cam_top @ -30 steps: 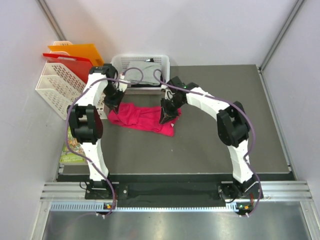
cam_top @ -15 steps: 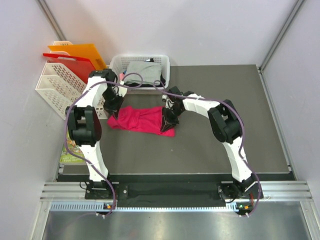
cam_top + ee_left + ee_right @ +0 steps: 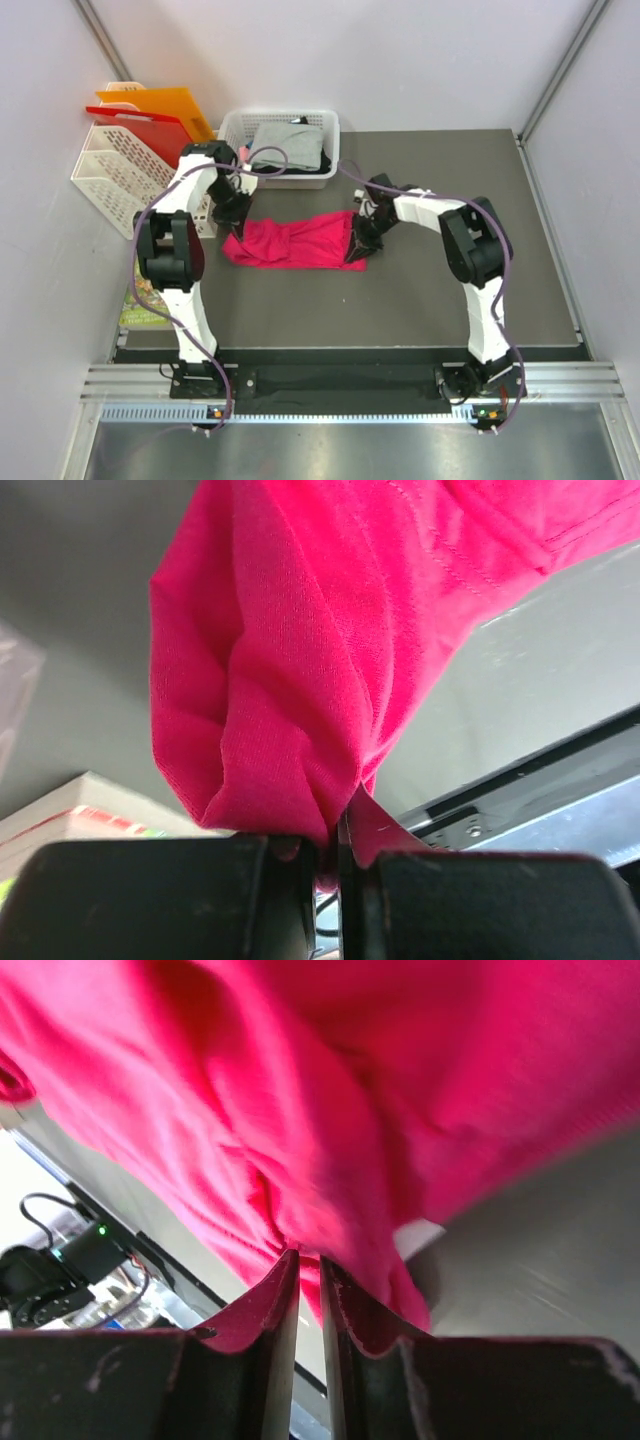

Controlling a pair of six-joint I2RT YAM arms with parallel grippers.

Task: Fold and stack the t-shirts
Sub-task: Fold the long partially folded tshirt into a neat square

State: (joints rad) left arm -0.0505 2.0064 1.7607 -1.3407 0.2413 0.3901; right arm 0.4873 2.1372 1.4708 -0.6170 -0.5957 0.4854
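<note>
1. Near: the dark table (image 3: pixel 430 300) runs from the arm bases to the work area.
2. Mid-table: the pink-red t-shirt (image 3: pixel 295 243) lies as a bunched crosswise band, wrinkled rather than flat, spanning from one gripper to the other.
3. Left gripper (image 3: pixel 328 842): the fingers are clamped tight on a gathered fold at the shirt's left end, and the cloth pleats out from the pinch.
4. Right gripper (image 3: pixel 308 1278): the fingers are almost together, with a thin edge of pink cloth pinched between them at the right end.
5. Judgement: this is the spreading step for the first shirt. No fold is made and nothing is stacked.
6. Next move, as I read it: draw the two ends apart to take out the bunching, then lower the shirt flat. The right pinch looks slim and may slip.
7. Far: the white basket (image 3: pixel 232 130) holds the grey t-shirt (image 3: pixel 283 135) and the black t-shirt (image 3: pixel 322 155), both untouched.
</note>
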